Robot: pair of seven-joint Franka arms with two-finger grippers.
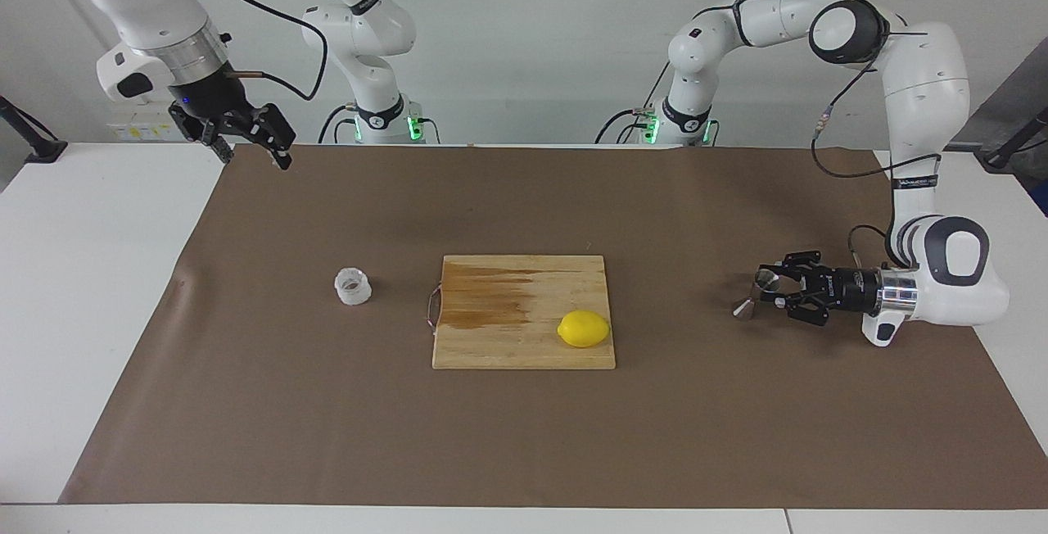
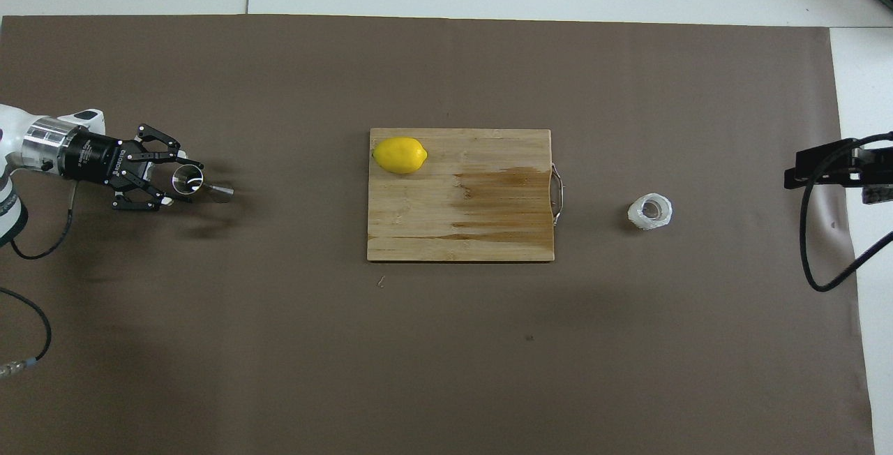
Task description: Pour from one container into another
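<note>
The steel jigger (image 1: 755, 294) (image 2: 202, 186) is at the left arm's end of the table, its lower cone on the brown mat. My left gripper (image 1: 770, 290) (image 2: 183, 181) lies low and level, closing around the jigger's upper cone. The whitish plastic cup (image 1: 353, 286) (image 2: 650, 211) sits alone on the mat toward the right arm's end, beside the board's handle. My right gripper (image 1: 252, 156) hangs open and empty high over the right arm's end of the mat, and that arm waits.
A wooden cutting board (image 1: 508, 346) (image 2: 460, 232) with a dark stain lies mid-table. A yellow lemon (image 1: 584, 328) (image 2: 399, 155) rests on its corner toward the left arm. The brown mat (image 1: 524, 436) covers most of the white table.
</note>
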